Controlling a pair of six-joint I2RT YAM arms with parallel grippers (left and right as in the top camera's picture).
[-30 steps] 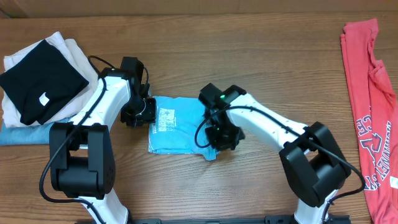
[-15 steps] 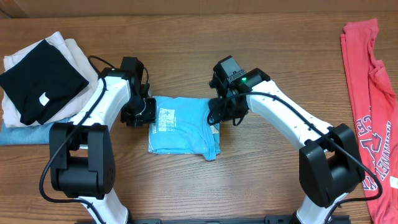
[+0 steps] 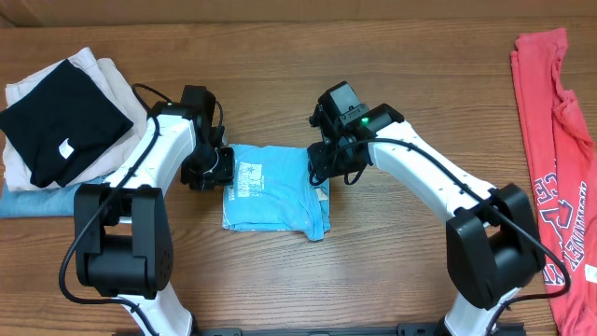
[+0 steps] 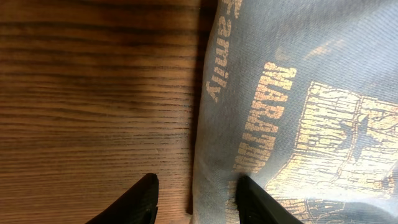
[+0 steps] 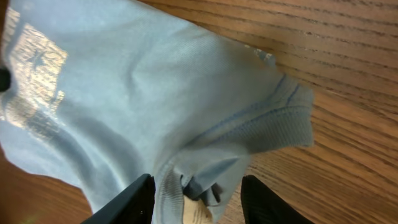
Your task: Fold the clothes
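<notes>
Shirt [image 3: 275, 191] in light blue lies folded. The left gripper [image 4: 198, 196] is spread at its 9 o'clock edge, the right gripper [image 5: 198, 194] spread at 2 o'clock.

1. This reads as a robotics lab bench. A white-and-black jointed robot arm [image 3: 159, 154] stands just left of the folded light blue T-shirt [image 3: 270, 191], and its twin [image 3: 420, 182] stands just right of it.
2. Both arms rise from a dark rail [image 3: 308, 329] on the near side of that shirt.
3. Loose black cables [image 3: 145, 93] loop off the left arm, and a green indicator light [image 3: 355, 118] glows on the right one.
4. Everything sits on a brown wood-grain tabletop [image 3: 280, 56].
5. Well left of the blue shirt, a folded black garment with a small white tag [image 3: 65, 117] lies on cream cloth [image 3: 103, 70]. Well right of it lies a coral-red T-shirt with white print [image 3: 550, 140].
6. The room beyond the table is out of view.
</notes>
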